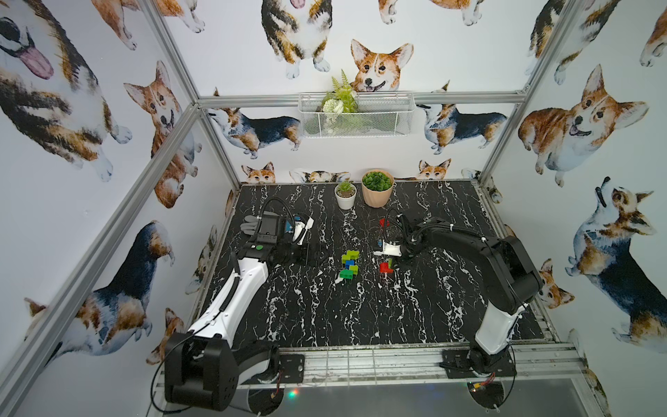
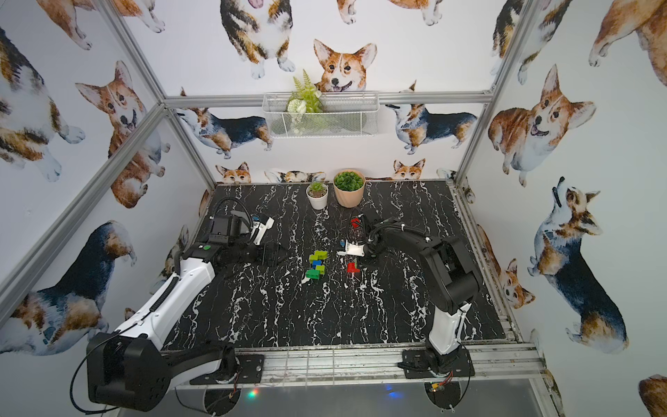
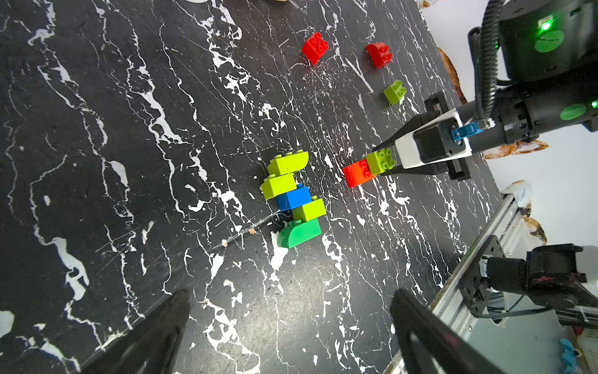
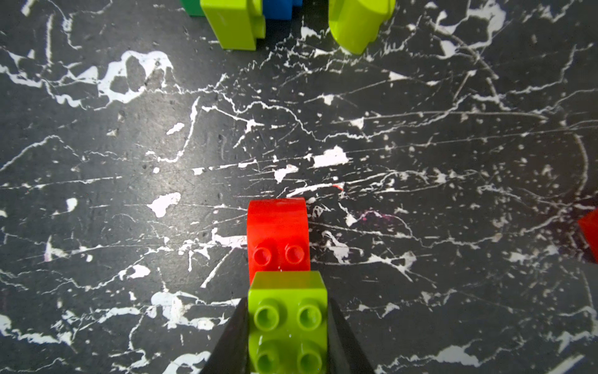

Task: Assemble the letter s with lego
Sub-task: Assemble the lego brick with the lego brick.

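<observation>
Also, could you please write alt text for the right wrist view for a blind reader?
The right gripper is shut on a lime green brick, with a red brick jutting out just ahead of it. Beyond, across the black marbled table, sits a cluster of green and blue bricks.

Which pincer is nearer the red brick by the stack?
Right. The right pincer is shut on the lime brick touching that red brick. The left pincer, open, hangs on the far side of the stack, well away from it.
</observation>
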You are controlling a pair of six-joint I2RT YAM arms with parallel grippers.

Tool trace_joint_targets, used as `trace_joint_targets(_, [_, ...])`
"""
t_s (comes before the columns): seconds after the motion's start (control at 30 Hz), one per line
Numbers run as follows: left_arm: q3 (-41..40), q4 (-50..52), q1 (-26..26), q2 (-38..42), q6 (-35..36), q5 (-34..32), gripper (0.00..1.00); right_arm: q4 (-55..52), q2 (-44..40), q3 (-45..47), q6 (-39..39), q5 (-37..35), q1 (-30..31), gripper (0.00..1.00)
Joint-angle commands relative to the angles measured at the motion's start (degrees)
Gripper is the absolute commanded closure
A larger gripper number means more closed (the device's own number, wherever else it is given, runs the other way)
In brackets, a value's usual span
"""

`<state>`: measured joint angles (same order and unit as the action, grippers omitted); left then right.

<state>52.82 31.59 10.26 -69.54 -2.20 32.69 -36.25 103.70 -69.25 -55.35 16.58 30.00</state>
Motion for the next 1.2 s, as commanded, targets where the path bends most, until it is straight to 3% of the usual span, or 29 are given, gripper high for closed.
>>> trace_joint_targets(0.0, [-0.12,-0.17,-0.07,-0.03,0.69,0.62,0.00,-1.65,0.36,0.03,-0.27,-0.02,0.13,0.82])
trace_joint_targets(0.83, [-0.62,-0.29,-0.07,-0.07,0.74,1.23,0.00,-2.67,2.75,-0.04,0.06,-5.24,1.34,0.84])
trace_joint_targets(0.93, [-0.66,-0.56,-0.07,-0.42,0.70,1.38,0.00,-2.27,2.00,-0.11,-0.03,-5.53,1.56,0.79])
trace_joint_targets(1.17, [-0.31,-0.71,-0.07,-0.95,0.35,1.67,0.00,-0.89,-0.32,-0.13,0.12,-4.56,1.55,0.55])
